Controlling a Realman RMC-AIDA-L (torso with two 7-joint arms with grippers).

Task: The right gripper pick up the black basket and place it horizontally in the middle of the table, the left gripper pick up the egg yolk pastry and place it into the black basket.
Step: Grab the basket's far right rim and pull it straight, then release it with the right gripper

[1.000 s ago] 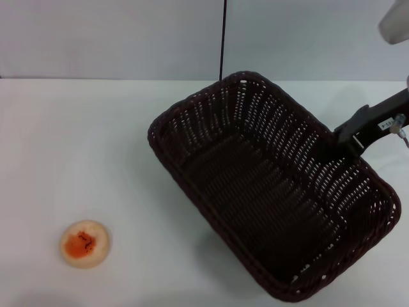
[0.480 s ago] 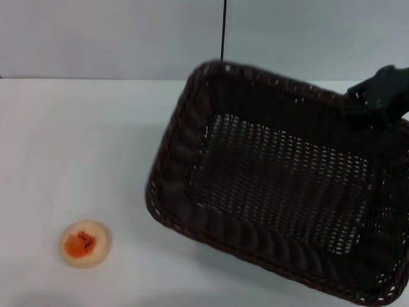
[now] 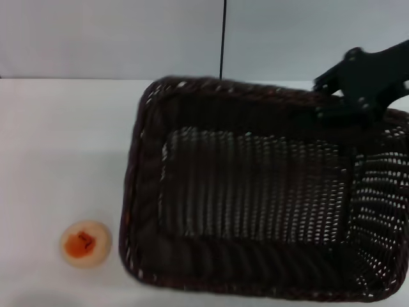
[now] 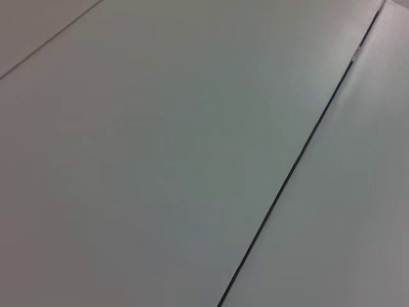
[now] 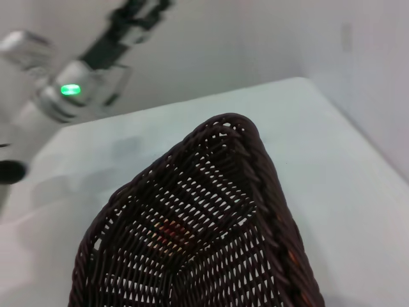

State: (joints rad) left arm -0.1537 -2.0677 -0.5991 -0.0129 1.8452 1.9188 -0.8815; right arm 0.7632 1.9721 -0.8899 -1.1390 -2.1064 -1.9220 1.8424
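The black basket (image 3: 255, 192) is held off the table (image 3: 51, 141), tilted, with its long side running left to right. My right gripper (image 3: 345, 102) is shut on its far rim near the right end. In the right wrist view the basket (image 5: 217, 217) fills the lower part, and an orange patch (image 5: 169, 230) shows through its weave. The egg yolk pastry (image 3: 85, 243) lies on the table at the front left, just left of the basket's near corner. My left gripper (image 5: 137, 13) is raised far off in the right wrist view. The left wrist view shows only a plain wall.
A grey wall with a dark vertical seam (image 3: 223, 38) stands behind the table. The table's far edge (image 3: 77, 79) meets it. Bare white tabletop lies left of the basket around the pastry.
The basket has been lifted and swung from a diagonal lie toward a left-right one, moving left. The right gripper has moved up and left with it. The pastry has not moved.
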